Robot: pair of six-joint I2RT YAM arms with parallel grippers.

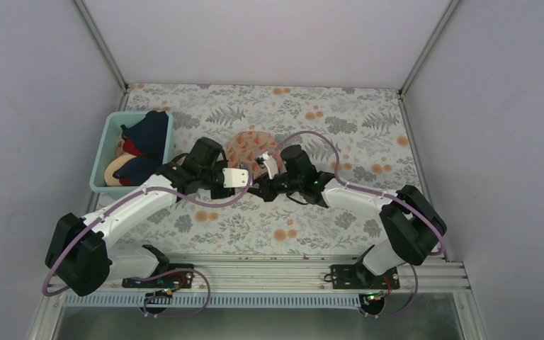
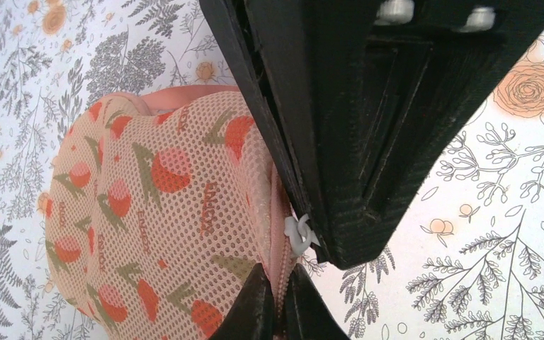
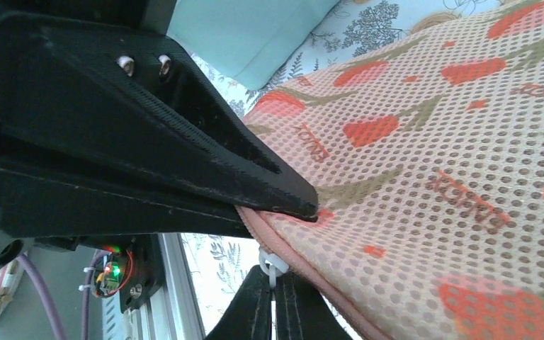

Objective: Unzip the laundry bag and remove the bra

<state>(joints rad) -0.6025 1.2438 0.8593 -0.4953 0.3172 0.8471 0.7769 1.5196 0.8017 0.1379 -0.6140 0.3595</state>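
subject: laundry bag (image 1: 249, 146), a flat peach-pink mesh pouch printed with orange-red flowers. it lies on the floral table cover (image 1: 340, 127) at mid-table, just beyond the point where the two arms meet. as far as the rim shows, the zip is closed. the bra is not visible in any view and is judged to be inside the pouch.

zipper pull (image 2: 299, 235): a small white tab on the pink rim seam at the bag's near edge.

left gripper (image 3: 275, 287): jaws closed, tips pinching the pink rim seam just beside the white tab.

right gripper (image 2: 278, 304): jaws closed on the white zipper pull.

governing relation: both grippers sit on the same near stretch of rim, close together, with the bag's body extending away from them toward the far side. the seam runs from the left gripper's pinch to the tab, which the right fingers hold. the right arm holds the pull and the left arm acts as anchor. judgement: the coming move is to draw the tab along the rim away from the left gripper's hold. the risk is the tab slipping out or the mesh bunching.

containers: a teal bin (image 1: 103, 161) stands well to the left of the bag. it holds navy-and-red bras (image 1: 149, 131) and a beige bra (image 1: 115, 172).
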